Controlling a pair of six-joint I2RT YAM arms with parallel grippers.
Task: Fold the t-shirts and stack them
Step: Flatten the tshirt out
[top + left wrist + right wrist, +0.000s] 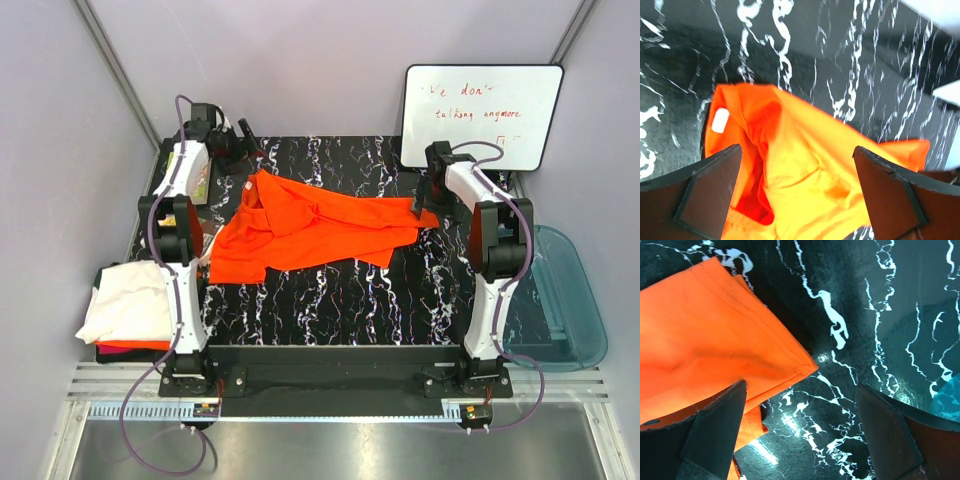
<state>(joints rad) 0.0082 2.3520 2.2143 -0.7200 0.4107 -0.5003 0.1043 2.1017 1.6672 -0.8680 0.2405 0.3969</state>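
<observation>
1. Where the marbled table ends on the left, a white t-shirt lies on a red-orange one, forming the stack.
2. Left gripper hangs over the collar end of the orange t-shirt, jaws wide, holding nothing.
3. That shirt lies rumpled and unfolded across the middle of the table. It looks like light, limp cloth that will sag and drag, so pinch it at hems, shoulders or corners, never mid-panel.
4. Right gripper hovers at the shirt's right hem corner, jaws equally wide and empty. That stitched corner seems a sound place to take hold.
</observation>
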